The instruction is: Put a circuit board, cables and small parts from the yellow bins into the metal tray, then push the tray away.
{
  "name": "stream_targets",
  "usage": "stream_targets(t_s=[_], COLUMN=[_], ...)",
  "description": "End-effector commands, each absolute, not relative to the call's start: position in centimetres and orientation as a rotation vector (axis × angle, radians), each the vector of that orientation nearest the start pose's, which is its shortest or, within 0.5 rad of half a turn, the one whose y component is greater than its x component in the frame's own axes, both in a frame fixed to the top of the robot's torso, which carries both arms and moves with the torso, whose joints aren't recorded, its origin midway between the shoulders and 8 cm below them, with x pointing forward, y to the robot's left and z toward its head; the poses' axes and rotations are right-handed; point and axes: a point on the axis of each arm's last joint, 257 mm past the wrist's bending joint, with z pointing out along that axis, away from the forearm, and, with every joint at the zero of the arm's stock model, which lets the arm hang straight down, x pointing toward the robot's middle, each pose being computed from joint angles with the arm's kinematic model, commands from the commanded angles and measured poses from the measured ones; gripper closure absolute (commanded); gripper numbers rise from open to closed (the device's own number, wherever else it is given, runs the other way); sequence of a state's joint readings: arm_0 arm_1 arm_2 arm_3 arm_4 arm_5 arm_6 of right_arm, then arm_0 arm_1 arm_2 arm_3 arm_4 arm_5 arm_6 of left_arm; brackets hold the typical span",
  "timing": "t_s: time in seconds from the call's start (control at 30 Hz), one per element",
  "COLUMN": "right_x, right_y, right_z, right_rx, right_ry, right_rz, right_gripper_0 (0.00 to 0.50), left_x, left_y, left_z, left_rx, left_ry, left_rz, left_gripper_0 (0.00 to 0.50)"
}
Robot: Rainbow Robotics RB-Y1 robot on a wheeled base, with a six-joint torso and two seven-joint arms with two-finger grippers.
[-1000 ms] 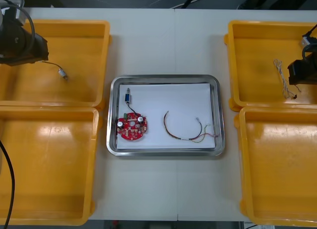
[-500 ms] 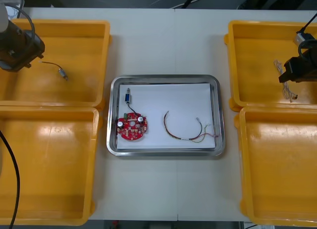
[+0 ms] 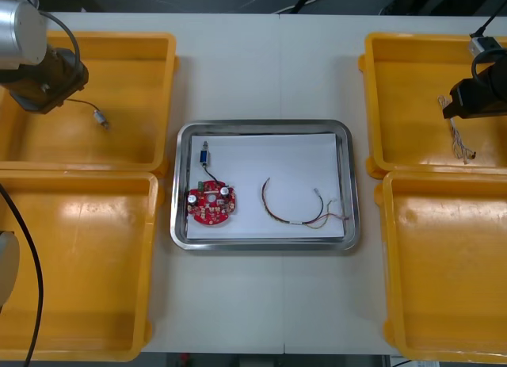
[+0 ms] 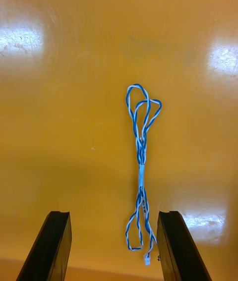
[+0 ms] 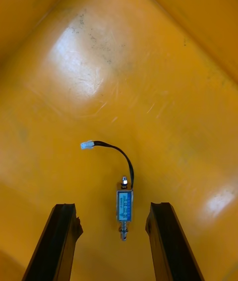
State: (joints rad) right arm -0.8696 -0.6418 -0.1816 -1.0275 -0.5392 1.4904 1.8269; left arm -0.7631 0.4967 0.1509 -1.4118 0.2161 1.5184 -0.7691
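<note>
Count for you: four yellow bins, two per side of the worktop point(image 3: 269, 66): far-left bin point(image 3: 142, 66), near-left bin point(image 3: 79, 264), far-right bin point(image 3: 396, 82), near-right bin point(image 3: 444, 280). One metal tray point(image 3: 261, 127) sits between them, white inside.

In the tray:
- One round red circuit board point(image 3: 211, 204), at the tray's left side towards the near edge.
- One blue-bodied small metal part point(image 3: 204, 156) just beyond the board, with a black lead running towards it.
- One red and yellow cable point(image 3: 293, 212) to the board's right, curved, apart from the board.

Left gripper point(image 5: 113, 206) is over the far-left bin, jaws wide, holding nothing. One loose small metal part point(image 5: 124, 205) lies on the bin floor between them, closer to one finger. It has a silver body, a blue label and a black lead ending in a white plug. The label's print is too small to read.

Right gripper point(image 4: 115, 214) is over the far-right bin, jaws wide, holding nothing. One twisted blue and white cable point(image 4: 140, 162) lies flat on the bin floor. Its white-plug end is between the jaws and its loops point away from them.
</note>
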Motion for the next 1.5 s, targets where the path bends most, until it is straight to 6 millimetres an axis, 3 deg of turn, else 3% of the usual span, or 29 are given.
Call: stream_targets(t_s=[0.03, 0.17, 0.4, 1.03, 1.33, 1.5], right_x=[59.3, 59.5, 60.0, 60.9, 61.7, 61.6], right_y=[-39.7, -40.3, -41.1, -41.7, -41.2, -41.2], right_z=[-16.3, -16.8, -17.5, -20.8, -21.2, -21.7], right_rx=[-0.167, -0.151, -0.138, -0.158, -0.173, -0.174], right_ry=[2.583, 2.582, 2.569, 2.567, 2.540, 2.547], right_rz=[-0.035, -0.046, -0.076, -0.133, -0.154, -0.154], right_gripper_0=[0.000, 0.000, 0.000, 0.000, 0.000, 0.000], left_x=[61.0, 62.0, 61.9, 59.3, 60.0, 61.5], left_y=[36.5, 36.6, 35.4, 32.9, 32.3, 32.9], left_z=[-15.1, -16.2, -17.0, -19.8, -19.2, -19.8], left_rx=[-1.018, -1.004, -0.988, -0.955, -0.947, -0.941], left_ry=[2.176, 2.159, 2.187, 2.365, 2.362, 2.342], left_rz=[-0.156, -0.153, -0.157, -0.157, -0.186, -0.193], left_gripper_0=[0.049, 0.046, 0.046, 0.048, 0.046, 0.046])
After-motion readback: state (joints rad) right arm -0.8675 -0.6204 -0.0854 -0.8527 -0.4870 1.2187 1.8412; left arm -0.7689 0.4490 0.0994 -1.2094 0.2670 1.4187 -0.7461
